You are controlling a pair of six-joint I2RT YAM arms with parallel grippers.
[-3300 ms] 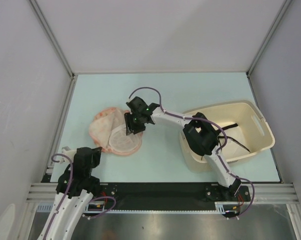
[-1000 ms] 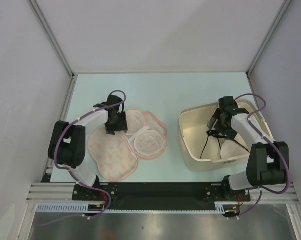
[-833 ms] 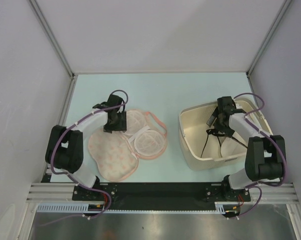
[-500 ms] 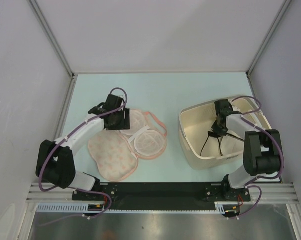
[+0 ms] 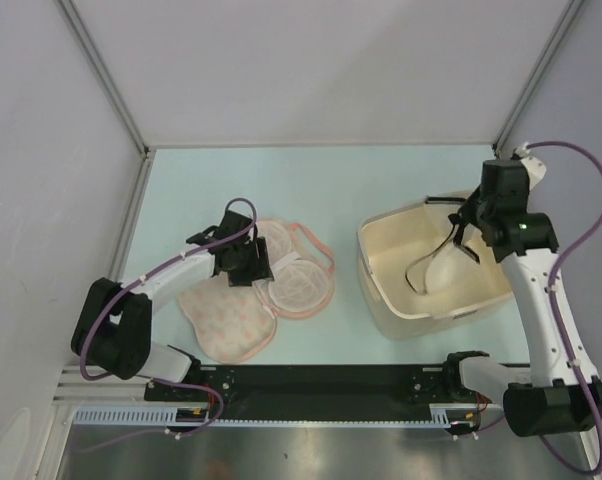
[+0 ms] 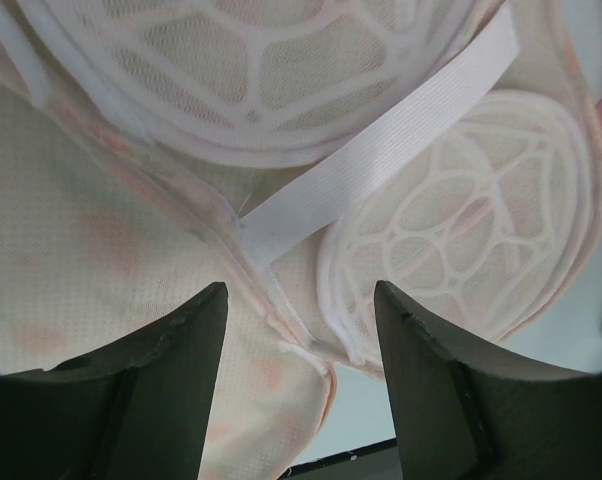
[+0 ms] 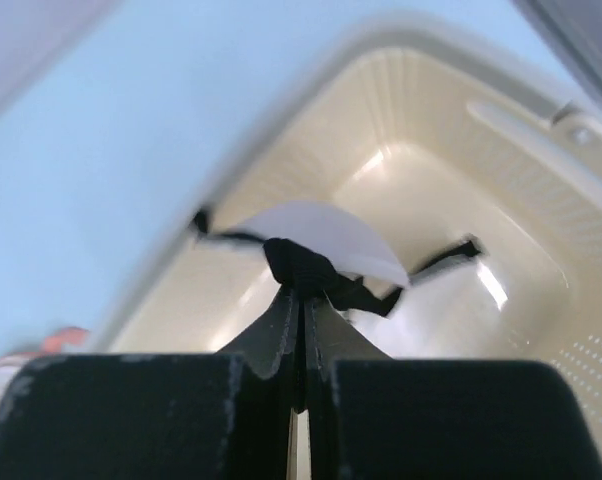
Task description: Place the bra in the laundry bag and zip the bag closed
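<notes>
The laundry bag [image 5: 226,315] lies open on the table, a peach patterned half toward the front and a half lined with white mesh domes [image 5: 299,285] beside it. My left gripper [image 5: 243,262] hovers open low over the bag's middle. In the left wrist view the bag's zip edge [image 6: 291,345] and a white elastic band [image 6: 381,145] lie between the spread fingers [image 6: 171,380] of that gripper [image 6: 299,300]. My right gripper [image 5: 468,222] is shut on the black strap of the bra [image 5: 443,268], which hangs above the basket. In the right wrist view, the right gripper [image 7: 299,275] pinches the black edging under the bra's white cup [image 7: 326,232].
The cream plastic basket [image 5: 379,305] stands at the right of the table, directly under the hanging bra; its ribbed wall [image 7: 311,150] fills the right wrist view. Grey walls enclose the table on three sides. The arm bases sit at the near edge.
The right gripper has shut on the bra's black strap and risen, lifting the bra up out of the basket. The left gripper has shifted slightly to the right over the open bag.
</notes>
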